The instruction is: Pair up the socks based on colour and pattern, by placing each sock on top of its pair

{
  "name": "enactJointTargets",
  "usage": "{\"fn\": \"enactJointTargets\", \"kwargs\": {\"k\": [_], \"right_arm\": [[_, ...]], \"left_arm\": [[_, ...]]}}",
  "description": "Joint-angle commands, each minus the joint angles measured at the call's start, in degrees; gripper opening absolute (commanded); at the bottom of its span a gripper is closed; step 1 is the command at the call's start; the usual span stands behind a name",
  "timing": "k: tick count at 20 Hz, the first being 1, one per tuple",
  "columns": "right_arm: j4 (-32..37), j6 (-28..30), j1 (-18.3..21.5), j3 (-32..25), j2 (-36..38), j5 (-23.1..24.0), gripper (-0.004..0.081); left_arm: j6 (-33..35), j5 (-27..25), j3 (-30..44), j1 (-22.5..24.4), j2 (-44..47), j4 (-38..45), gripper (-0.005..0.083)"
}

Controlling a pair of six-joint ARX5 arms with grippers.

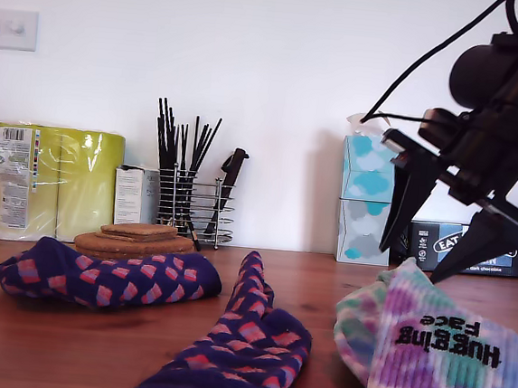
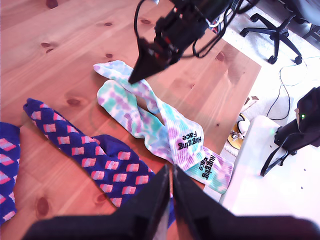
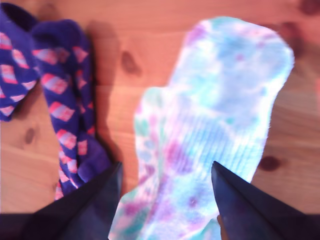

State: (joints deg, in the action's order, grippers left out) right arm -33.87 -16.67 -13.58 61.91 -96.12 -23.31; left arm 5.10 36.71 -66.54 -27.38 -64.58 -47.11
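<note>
Socks lie on the wooden surface [image 2: 75,35]: tie-dye pair [image 2: 165,125] already stacked beneath my second tool [image 3: 165,185], spread and empty, while my first tool [image 2: 169,187], pressed together, likely must next lift one navy sock [image 2: 100,160] onto its mate [image 1: 107,276].

Plain white wall [image 1: 298,61] behind, pale switch plate [image 1: 9,29] at the exterior view's left. Reddish knotty pine tabletop [image 1: 65,331]. Against the wall: yellow-wrapped paper rolls [image 1: 56,181], wire rack of black utensils [image 1: 191,197], stacked teal-patterned tissue boxes [image 1: 365,203]. Black office chair base [image 2: 272,32] on pale floor. Even daylight.
</note>
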Motion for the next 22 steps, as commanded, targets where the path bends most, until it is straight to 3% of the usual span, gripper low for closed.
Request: {"fn": "enactJointTargets", "kwargs": {"k": [1, 6, 7, 10, 13, 17, 22], "right_arm": [[-0.46, -0.44, -1.01, -1.14, -2.51, 1.03, 0.0517], [-2.73, 0.35, -1.07, -1.14, -4.63, 3.08, 0.0494], [-1.88, 0.33, -1.29, -1.11, -4.63, 3.08, 0.0413], [0.90, 0.33, -1.46, -0.94, -4.44, 2.23, -0.0020], [-0.66, 0.31, -1.77, 1.51, -4.37, 2.29, -0.0013], [-7.76, 1.66, -1.79, 5.68, -2.08, 3.17, -0.0013], [-16.39, 2.80, -1.97, 6.38, 4.22, 4.85, -0.0013]], "left_arm": [[0.28, 0.09, 0.24, -0.15, 0.07, 0.26, -0.0022], [0.24, 0.09, 0.24, -0.15, 0.07, -0.02, -0.0022], [0.24, 0.09, 0.24, -0.15, 0.07, -0.02, -0.0022], [0.24, 0.07, 0.24, -0.15, 0.07, 0.02, -0.0022], [0.22, 0.07, 0.24, -0.15, 0.07, 0.00, -0.0022], [-0.20, 0.07, 0.24, -0.15, 0.07, -0.02, -0.0022], [-0.22, 0.07, 0.24, -0.15, 0.07, 0.00, -0.0022]]}}
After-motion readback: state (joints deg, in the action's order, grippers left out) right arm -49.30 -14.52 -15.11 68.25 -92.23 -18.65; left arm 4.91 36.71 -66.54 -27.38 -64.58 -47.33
